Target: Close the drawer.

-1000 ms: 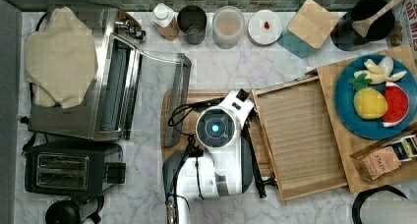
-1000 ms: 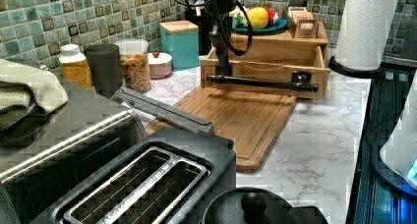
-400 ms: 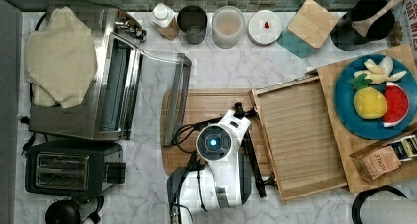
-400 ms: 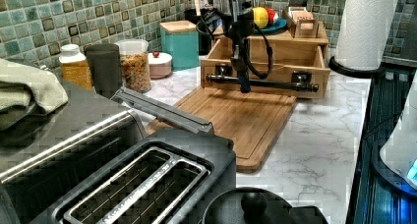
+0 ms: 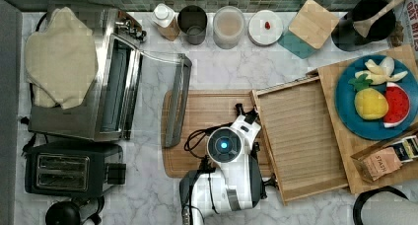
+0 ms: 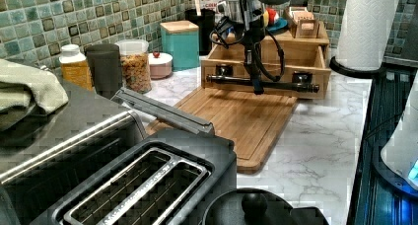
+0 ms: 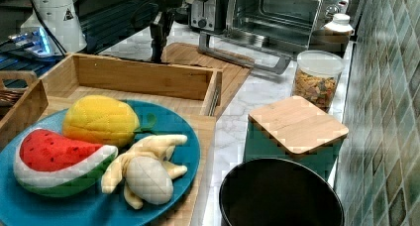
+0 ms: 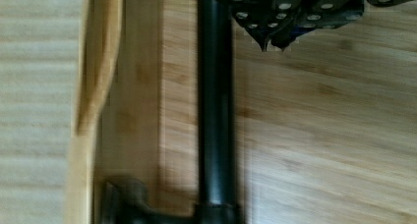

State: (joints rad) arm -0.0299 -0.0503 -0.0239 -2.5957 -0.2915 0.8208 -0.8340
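Observation:
The drawer (image 5: 301, 136) is a shallow light-wood tray pulled out of its wooden box (image 5: 345, 151) toward the top view's left. A black bar handle (image 6: 266, 82) runs across its front. My gripper (image 6: 258, 90) hangs straight down just in front of that handle, over the cutting board (image 6: 236, 116), with its fingers together and holding nothing. In the wrist view the handle (image 8: 215, 111) runs beside the fingertips (image 8: 268, 40), which sit on the cutting-board side of it. From the right view the gripper (image 7: 158, 45) stands behind the drawer's front wall (image 7: 143, 77).
A toaster oven (image 5: 108, 77) with its glass door (image 5: 175, 101) dropped open lies at the top view's left of the cutting board. A blue plate of toy fruit (image 5: 377, 99) and a tea box (image 5: 384, 161) rest on top of the wooden box. Jars (image 5: 228, 26) line the tiled wall.
My arm has moved toward the top view's bottom and lowered, bringing the gripper down in front of the middle of the handle. The drawer has stayed where it was.

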